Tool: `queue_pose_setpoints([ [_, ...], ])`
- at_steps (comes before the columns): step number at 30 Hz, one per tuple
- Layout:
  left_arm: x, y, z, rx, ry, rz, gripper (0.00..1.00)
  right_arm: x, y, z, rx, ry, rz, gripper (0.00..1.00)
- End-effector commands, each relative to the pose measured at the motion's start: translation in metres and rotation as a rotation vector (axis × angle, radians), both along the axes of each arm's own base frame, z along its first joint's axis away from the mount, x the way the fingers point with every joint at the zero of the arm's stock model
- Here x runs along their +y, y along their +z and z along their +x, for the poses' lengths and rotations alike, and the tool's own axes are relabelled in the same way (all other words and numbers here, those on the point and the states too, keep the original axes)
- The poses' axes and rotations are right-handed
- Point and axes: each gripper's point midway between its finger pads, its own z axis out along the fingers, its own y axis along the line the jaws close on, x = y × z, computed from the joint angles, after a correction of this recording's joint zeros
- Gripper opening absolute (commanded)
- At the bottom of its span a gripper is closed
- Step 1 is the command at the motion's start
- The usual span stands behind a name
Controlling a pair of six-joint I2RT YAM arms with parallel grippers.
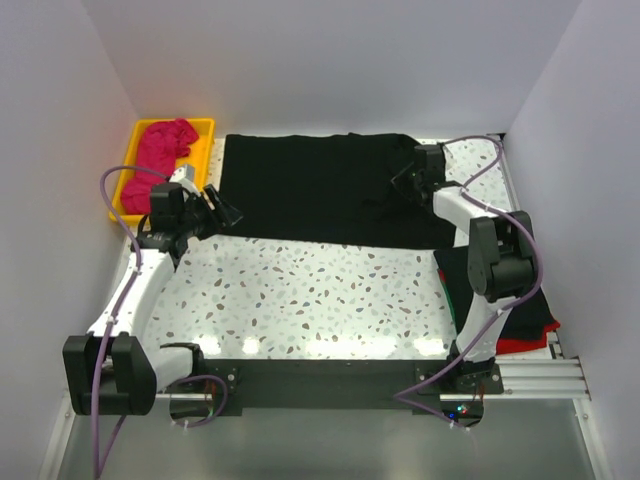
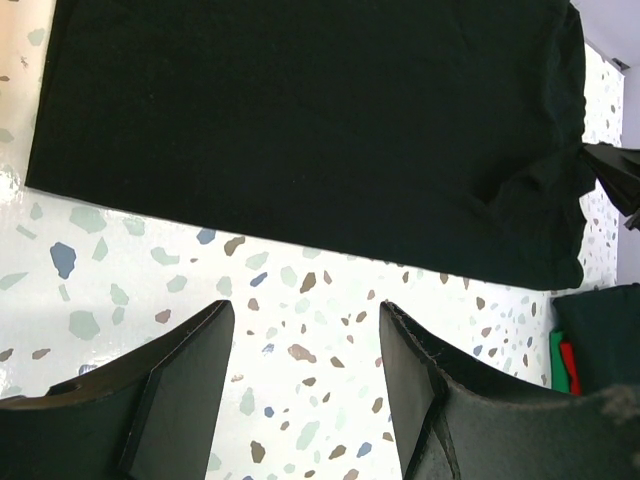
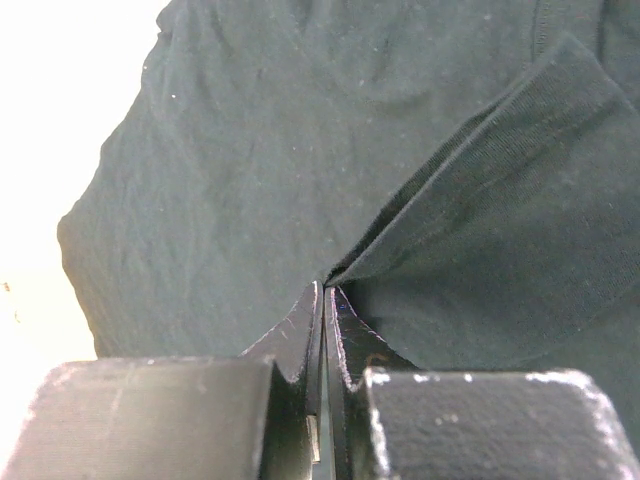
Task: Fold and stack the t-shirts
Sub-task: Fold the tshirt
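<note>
Top external view: the black t-shirt (image 1: 320,190) lies spread across the far tabletop (image 1: 330,290), long axis running left to right. Near its right end the right tool (image 1: 408,180) is clamped on a raised fold; the left tool (image 1: 228,212) gapes open by its near-left corner.

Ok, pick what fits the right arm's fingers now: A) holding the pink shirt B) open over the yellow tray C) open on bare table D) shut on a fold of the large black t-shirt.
D: in the right wrist view the right fingers press together with a fold of the large black t-shirt pinched at their tips.
</note>
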Motion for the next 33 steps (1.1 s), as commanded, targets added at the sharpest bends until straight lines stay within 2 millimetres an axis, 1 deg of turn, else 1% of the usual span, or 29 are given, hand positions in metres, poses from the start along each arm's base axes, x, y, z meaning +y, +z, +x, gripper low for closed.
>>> queue_pose_setpoints([
  [1,0.0,0.002,0.004,-0.033,-0.023,0.015,0.65,0.008,0.012,0.014,-0.036,0.032,-0.019,0.0],
  [3,-0.001,0.003,0.004,-0.033,-0.027,0.012,0.65,0.011,0.011,0.017,-0.036,0.046,-0.021,0.0],
  [4,-0.001,0.0,0.004,-0.026,-0.026,0.011,0.65,0.013,0.014,0.02,-0.045,0.052,-0.019,0.0],
  [7,-0.002,0.0,0.004,-0.023,-0.031,0.007,0.65,0.015,0.006,0.022,-0.015,0.062,-0.029,0.0],
  [8,-0.002,0.0,0.005,-0.023,-0.032,0.007,0.65,0.016,0.0,0.022,-0.004,0.069,-0.032,0.0],
  [12,-0.003,-0.003,0.005,-0.013,-0.033,0.001,0.65,0.013,-0.006,0.024,0.006,0.066,-0.052,0.0],
  [13,-0.004,-0.006,0.005,-0.005,-0.036,-0.002,0.65,0.014,-0.004,0.026,0.005,0.068,-0.059,0.03],
  [14,-0.004,-0.007,0.005,0.002,-0.033,-0.008,0.65,0.012,-0.007,0.026,0.013,0.075,-0.073,0.12],
  [16,-0.005,-0.01,0.008,0.017,-0.026,-0.019,0.65,0.014,0.001,0.032,0.002,0.096,-0.091,0.23],
  [17,-0.006,-0.01,0.01,0.025,-0.015,-0.04,0.65,0.015,0.003,0.035,-0.006,0.125,-0.109,0.31],
  [18,-0.008,-0.009,0.012,0.026,-0.01,-0.058,0.65,0.019,0.012,0.044,-0.03,0.145,-0.113,0.42],
  [19,-0.01,-0.008,0.018,0.018,-0.012,-0.079,0.65,0.024,0.012,0.043,-0.016,0.182,-0.11,0.49],
  [20,-0.013,-0.006,0.022,0.026,0.005,-0.12,0.65,0.025,0.014,0.047,-0.024,0.205,-0.132,0.52],
  [21,-0.016,-0.012,0.026,0.048,0.008,-0.144,0.65,0.033,0.019,0.051,-0.022,0.246,-0.119,0.56],
  [23,-0.019,-0.008,0.039,0.04,0.03,-0.202,0.65,0.038,0.024,0.051,-0.018,0.285,-0.12,0.58],
  [24,-0.019,-0.009,0.044,0.04,0.042,-0.216,0.65,0.036,0.025,0.047,0.001,0.289,-0.125,0.58],
  [25,-0.019,-0.016,0.053,0.049,0.054,-0.226,0.65,0.034,0.035,0.043,-0.007,0.285,-0.127,0.58],
  [26,-0.02,-0.013,0.062,0.048,0.066,-0.246,0.63,0.03,0.037,0.039,-0.004,0.272,-0.14,0.58],
  [27,-0.02,-0.024,0.069,0.078,0.074,-0.252,0.63,0.025,0.027,0.027,0.031,0.265,-0.152,0.58],
  [28,-0.02,-0.026,0.075,0.082,0.08,-0.257,0.63,0.02,0.04,0.019,0.015,0.251,-0.16,0.58],
  [29,-0.03,-0.016,0.087,0.051,0.059,-0.265,0.62,0.014,0.04,0.012,0.021,0.236,-0.172,0.58],
  [30,-0.033,-0.025,0.098,0.059,0.057,-0.266,0.61,0.01,0.026,0.0,0.05,0.235,-0.174,0.58],
  [31,-0.037,-0.025,0.106,0.056,0.053,-0.266,0.61,0.005,0.023,-0.005,0.06,0.227,-0.174,0.58],
  [32,-0.045,-0.015,0.118,0.034,0.034,-0.27,0.61,0.0,0.028,-0.011,0.057,0.218,-0.17,0.58],
  [33,-0.05,-0.032,0.126,0.072,0.03,-0.27,0.6,-0.003,0.013,-0.022,0.093,0.218,-0.17,0.58],
])
